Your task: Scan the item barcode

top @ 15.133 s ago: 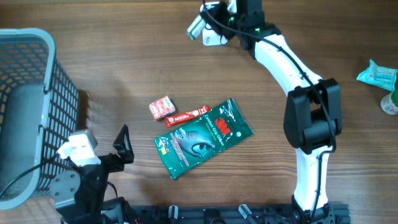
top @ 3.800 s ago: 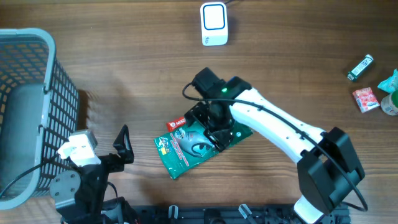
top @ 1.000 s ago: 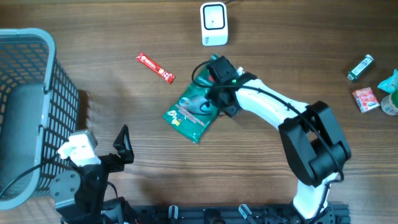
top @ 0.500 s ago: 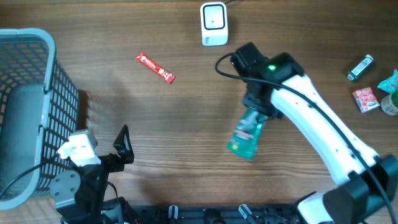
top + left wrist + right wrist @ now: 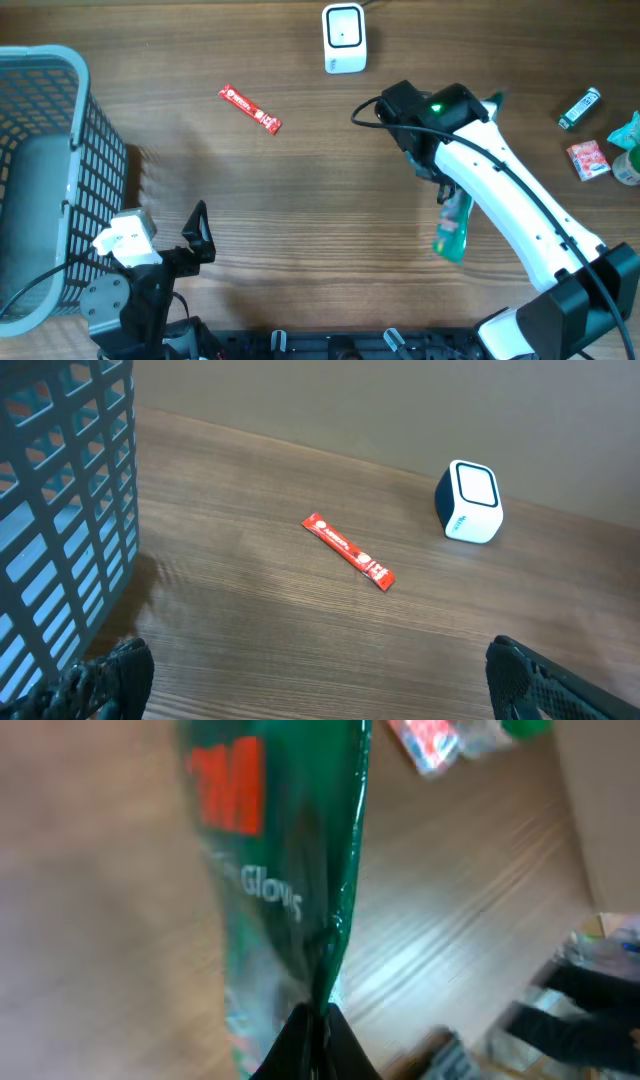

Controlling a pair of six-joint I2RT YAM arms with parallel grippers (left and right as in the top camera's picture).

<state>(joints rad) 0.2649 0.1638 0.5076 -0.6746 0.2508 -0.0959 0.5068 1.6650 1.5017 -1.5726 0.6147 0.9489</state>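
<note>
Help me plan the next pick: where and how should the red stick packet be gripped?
Grip the red stick packet at its middle, across its narrow width, coming down from above: it lies flat on the table, long and thin.

Wood-grain table (image 5: 250, 220), beige wall (image 5: 300, 390) bkgd — even light

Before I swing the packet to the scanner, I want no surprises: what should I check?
1. Grip: right tool shut on the green packet, by its edge: ok.
2. Barcode: cannot tell, only blurred print shows.
3. Target: scanner stands unobstructed: ok.
4. Path: red stick lies left of the scanner, out of the way: ok.
5. Other arm: left tool open, beside the basket, far from the path: ok.
</note>
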